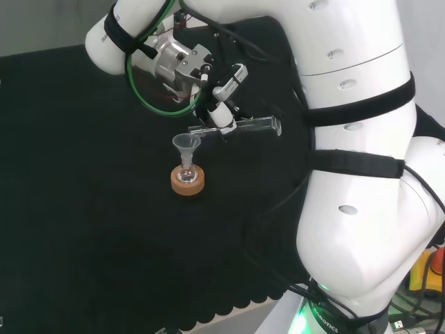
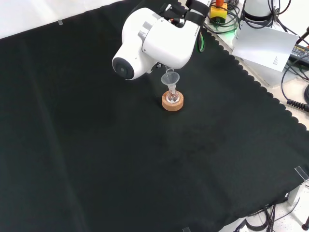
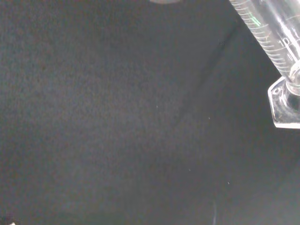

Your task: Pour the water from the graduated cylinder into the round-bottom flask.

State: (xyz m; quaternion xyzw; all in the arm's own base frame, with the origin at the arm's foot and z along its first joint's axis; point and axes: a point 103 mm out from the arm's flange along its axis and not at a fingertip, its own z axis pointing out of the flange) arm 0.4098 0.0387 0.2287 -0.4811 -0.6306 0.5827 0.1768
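Note:
In the head view the hand (image 1: 217, 104) is shut on a clear graduated cylinder (image 1: 254, 126), which lies almost level above the cloth. The cylinder's mouth end sits right over a clear funnel (image 1: 186, 144). That funnel stands in the neck of a small round-bottom flask (image 1: 186, 172) resting on a cork ring (image 1: 188, 184). In the front view the funnel (image 2: 170, 77), flask (image 2: 172, 95) and cork ring (image 2: 172, 103) stand just below the arm's big white link (image 2: 154, 41), which covers the hand. The wrist view has the cylinder's graduated tube (image 3: 269, 35) and its foot (image 3: 283, 105). Water cannot be made out.
Black cloth (image 2: 120, 159) spreads wide around the stand. In the front view a white sheet of paper (image 2: 264, 46), cables and a yellow box with a red button (image 2: 218, 9) lie past the cloth's scalloped far edge.

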